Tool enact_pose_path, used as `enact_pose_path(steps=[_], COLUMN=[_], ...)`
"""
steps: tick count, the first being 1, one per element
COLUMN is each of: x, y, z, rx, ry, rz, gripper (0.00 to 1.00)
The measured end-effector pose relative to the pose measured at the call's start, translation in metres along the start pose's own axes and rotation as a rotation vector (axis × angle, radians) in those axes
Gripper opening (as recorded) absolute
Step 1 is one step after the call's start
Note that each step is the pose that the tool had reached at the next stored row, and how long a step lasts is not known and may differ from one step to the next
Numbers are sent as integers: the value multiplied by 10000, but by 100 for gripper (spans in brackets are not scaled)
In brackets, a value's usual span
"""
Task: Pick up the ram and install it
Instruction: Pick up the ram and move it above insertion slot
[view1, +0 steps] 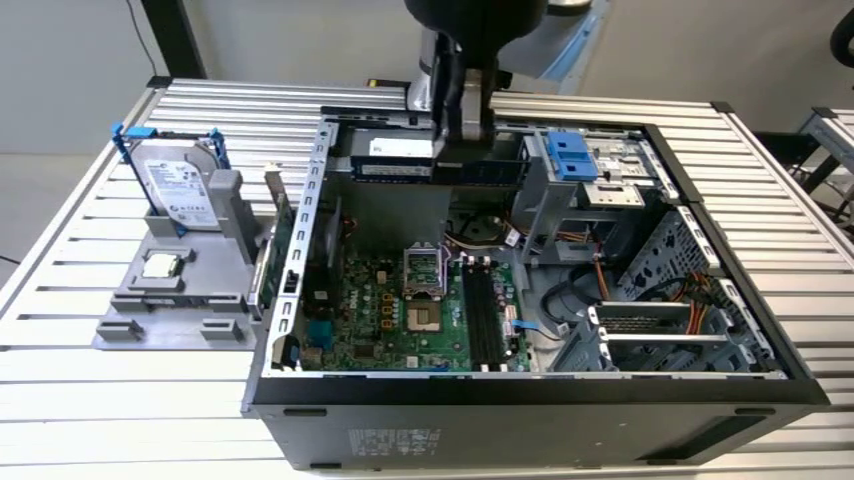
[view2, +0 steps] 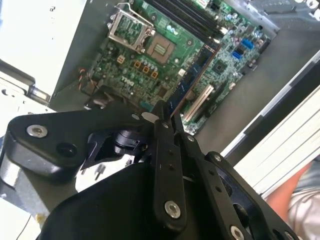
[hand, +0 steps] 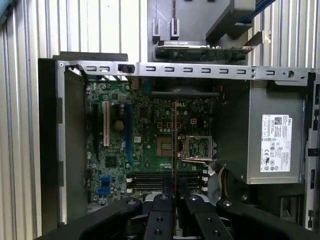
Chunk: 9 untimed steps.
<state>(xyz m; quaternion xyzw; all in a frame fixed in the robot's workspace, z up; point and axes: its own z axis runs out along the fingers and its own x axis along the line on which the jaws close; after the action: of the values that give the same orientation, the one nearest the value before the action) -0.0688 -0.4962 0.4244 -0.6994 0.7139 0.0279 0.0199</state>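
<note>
The ram (view1: 394, 171) is a long dark blue-black stick held level above the open computer case, over its back end. My gripper (view1: 461, 150) is shut on its middle, coming down from above. In the second wrist view the ram (view2: 195, 75) sticks out edge-on from the gripper (view2: 165, 117) toward the green motherboard. In the first wrist view the ram (hand: 174, 150) is a thin vertical line above the gripper (hand: 174, 197), over the board. The black memory slots (view1: 483, 320) lie lower on the motherboard, beside the open CPU socket (view1: 420, 290).
The case (view1: 534, 385) lies on its side on a slatted metal table (view1: 107, 400). Drive cages and cables fill the part of the case at the exterior view's right. A grey stand (view1: 167, 300) beside the case holds a silver hard drive (view1: 180, 185) and a small CPU chip (view1: 163, 265).
</note>
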Motion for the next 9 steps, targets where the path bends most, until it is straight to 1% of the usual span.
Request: enact_pose_path(steps=[5, 9], x=[-4, -7], y=[-200, -338], z=[-2, -3], rx=[-2, -3], ry=[1, 1], rz=[1, 0], gripper=[0, 0])
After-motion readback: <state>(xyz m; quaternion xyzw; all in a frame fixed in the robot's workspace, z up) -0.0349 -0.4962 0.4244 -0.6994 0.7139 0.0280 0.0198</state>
